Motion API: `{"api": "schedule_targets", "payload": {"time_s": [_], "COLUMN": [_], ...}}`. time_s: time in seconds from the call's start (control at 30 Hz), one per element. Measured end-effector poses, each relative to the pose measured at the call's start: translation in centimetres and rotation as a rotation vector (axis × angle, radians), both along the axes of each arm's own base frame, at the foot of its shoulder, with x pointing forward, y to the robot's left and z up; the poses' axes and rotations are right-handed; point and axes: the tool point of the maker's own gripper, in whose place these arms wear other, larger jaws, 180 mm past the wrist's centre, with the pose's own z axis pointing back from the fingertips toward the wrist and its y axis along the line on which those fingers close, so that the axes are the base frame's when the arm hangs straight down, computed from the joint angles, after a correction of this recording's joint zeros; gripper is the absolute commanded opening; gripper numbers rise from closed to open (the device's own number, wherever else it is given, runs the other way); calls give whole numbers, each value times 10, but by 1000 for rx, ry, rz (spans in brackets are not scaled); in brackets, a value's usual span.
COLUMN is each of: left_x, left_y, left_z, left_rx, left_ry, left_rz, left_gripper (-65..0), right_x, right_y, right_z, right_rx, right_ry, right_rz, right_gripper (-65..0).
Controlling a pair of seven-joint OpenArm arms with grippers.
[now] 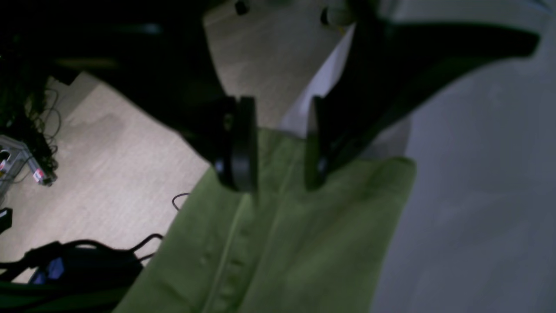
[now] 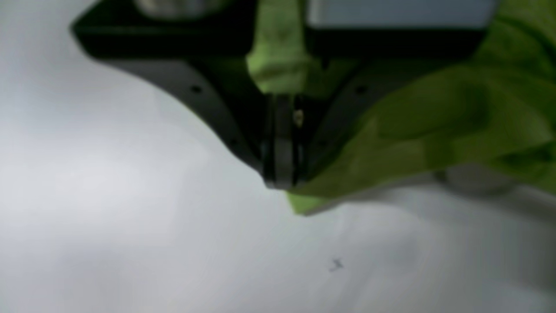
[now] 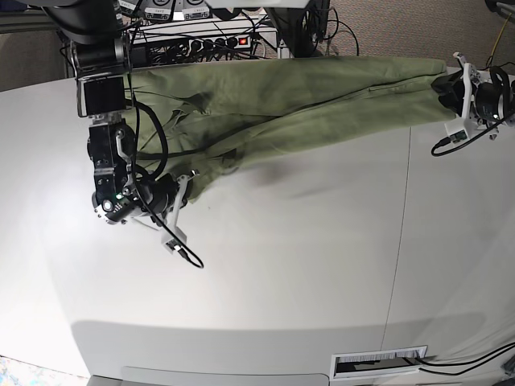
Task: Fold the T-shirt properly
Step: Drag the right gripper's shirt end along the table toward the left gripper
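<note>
Green cloth is held only by our right tool, ready to be laid flat.

Our T-shirt (image 3: 282,100) lies in a long band across the far side of the white worktop (image 3: 282,281), and part of it hangs over the far edge. Our right tool (image 2: 282,182) is squeezed tight on a corner of the cloth at the left of the scene. Our left tool (image 1: 278,143) is at the far right, its two sides standing apart with nothing between them, so it does not grip the cloth. We think we should move the corner in our right tool gently toward the far side, keeping the cloth smooth. If we tug too fast, it may slip out or bunch up.
</note>
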Motion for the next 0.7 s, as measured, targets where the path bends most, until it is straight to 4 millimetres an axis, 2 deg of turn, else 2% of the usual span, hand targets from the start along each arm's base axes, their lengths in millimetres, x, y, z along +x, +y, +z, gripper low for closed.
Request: {"api": "schedule_targets", "payload": {"time_s": [0.07,0.13,0.17,0.3,0.47,0.6,0.7], "left_x": [0,2,2,4,5,6,6], "left_y": [1,2,5,4,3,3,3], "left_z": [0,-1,-2,-2,-1,-1,-1], "left_rx": [4,13,30,24,20,17,18], "left_ry": [-3,-16,-19,-33,-37,-40,-40], "left_rz": [-2,-7,-14,-14,-12,-12,-12], "left_gripper": [-446,-446,-446,-446,-446,-446,-446], "right_x": [4,6,3,-29,-52,-86,-105], "right_y": [12,13,10,-3,-4,-3,5], "right_z": [22,33,32,6,7,-6,-6], "right_rx": [30,55,50,22,12,-7,22], "right_ry": [-56,-85,-78,30,20,62,63], "right_rz": [41,52,51,46,85,110,121], "right_gripper": [-650,-650,-650,-650,-650,-650,-650]}}
